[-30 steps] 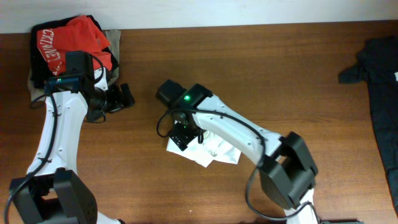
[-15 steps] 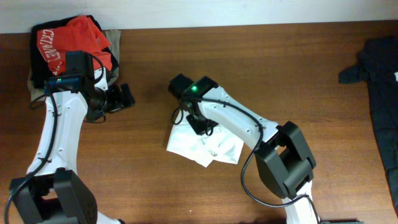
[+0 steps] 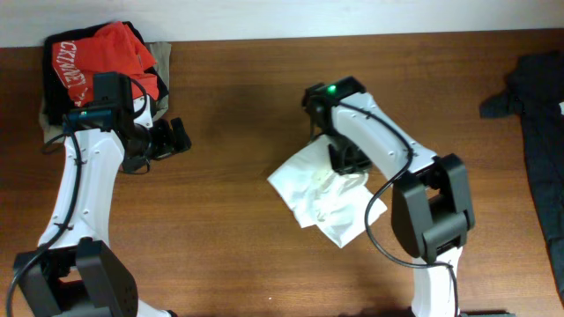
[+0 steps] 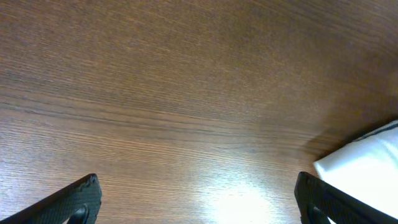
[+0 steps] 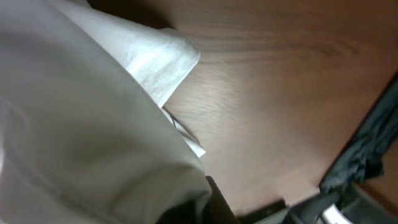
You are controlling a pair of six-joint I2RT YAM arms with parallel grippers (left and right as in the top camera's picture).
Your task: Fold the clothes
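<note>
Overhead is evenly lit from above and sharp, with only soft, short shadows on the table. Left wrist is sharp too, grain crisp, with a pale glare patch on the wood near the bottom edge. Right wrist is the bad one: the white cloth sits right at the lens, blurred and grey in shade, and the wood behind it carries a faint sheen.
</note>
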